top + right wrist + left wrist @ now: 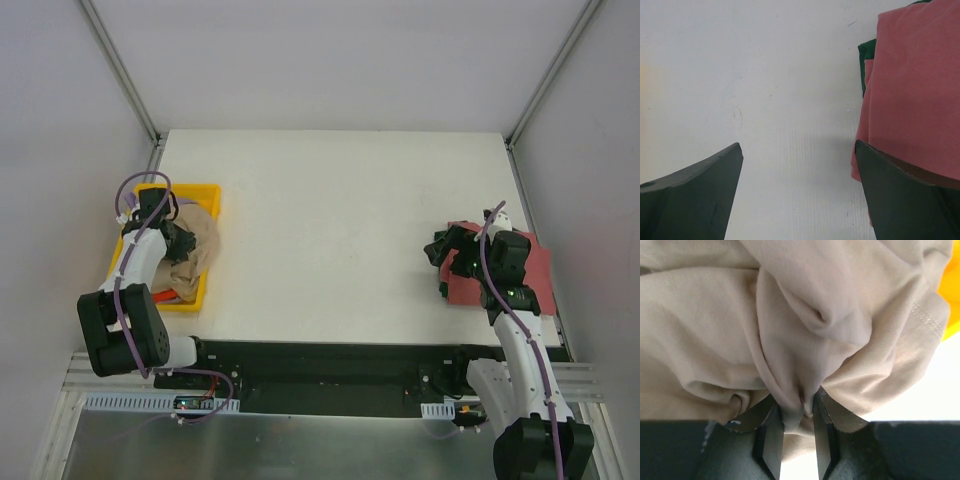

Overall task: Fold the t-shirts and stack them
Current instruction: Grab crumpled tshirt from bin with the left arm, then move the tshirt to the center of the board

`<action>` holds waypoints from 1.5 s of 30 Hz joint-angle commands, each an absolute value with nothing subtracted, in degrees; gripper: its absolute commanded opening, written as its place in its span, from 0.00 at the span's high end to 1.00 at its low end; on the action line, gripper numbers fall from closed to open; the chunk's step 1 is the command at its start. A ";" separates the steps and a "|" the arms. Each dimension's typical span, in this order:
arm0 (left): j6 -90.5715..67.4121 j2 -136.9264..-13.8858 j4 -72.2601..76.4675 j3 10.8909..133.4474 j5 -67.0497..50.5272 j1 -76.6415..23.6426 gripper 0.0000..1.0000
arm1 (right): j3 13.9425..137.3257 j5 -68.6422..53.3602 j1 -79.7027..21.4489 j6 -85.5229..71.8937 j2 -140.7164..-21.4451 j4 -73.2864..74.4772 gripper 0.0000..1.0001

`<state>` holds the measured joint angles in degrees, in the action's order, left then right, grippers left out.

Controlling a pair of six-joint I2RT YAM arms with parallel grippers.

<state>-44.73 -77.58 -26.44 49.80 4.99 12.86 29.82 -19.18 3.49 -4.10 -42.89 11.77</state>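
- The white surface (pixel 330 220) carries everything; its middle, where a fold would be laid out, has no shirt on it yet
- The yellow bin (pixel 208 190) sits at the left edge, with the tan t-shirt (pixel 805 305) bunched inside and spilling over its right wall
- The dusty red t-shirt (pixel 915 90) lies folded flat at the far right edge, with a dark green cloth (pixel 867 52) peeking out from under it
- The left claw (pixel 797 404) is closed on a pinched ridge of the tan t-shirt, inside the bin; the hold takes only a narrow pleat, so I judge the cloth could slide free on the lift
- The right claw (pixel 797 144) hovers spread wide and empty just left of the red t-shirt; a careless sweep could catch the folded edge and undo it
- A bit of bright orange cloth (pixel 165 294) shows under the tan one at the bin's near end; it may snag and be dragged out too, or the light bin may tip or slide along with the pull
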 commanded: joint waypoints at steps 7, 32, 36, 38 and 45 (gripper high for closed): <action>-45.62 -62.59 -26.28 52.91 8.35 13.09 1.00 | 30.67 -18.81 3.43 -3.16 -43.16 9.93 0.04; -32.34 -62.82 -23.38 99.39 -10.77 13.10 1.00 | 32.87 -17.58 3.43 -3.07 -38.59 10.90 0.04; -31.22 -71.52 -20.92 105.37 -30.65 6.97 1.00 | 33.66 -16.26 3.34 -3.43 -37.62 10.90 0.04; -27.00 -75.13 -21.09 108.09 -31.90 0.20 1.00 | 34.10 -16.78 3.43 -3.52 -37.18 10.90 0.04; -23.47 -86.73 -20.92 116.80 -41.21 -14.14 1.00 | 37.09 -17.40 3.43 -3.52 -35.95 14.06 0.04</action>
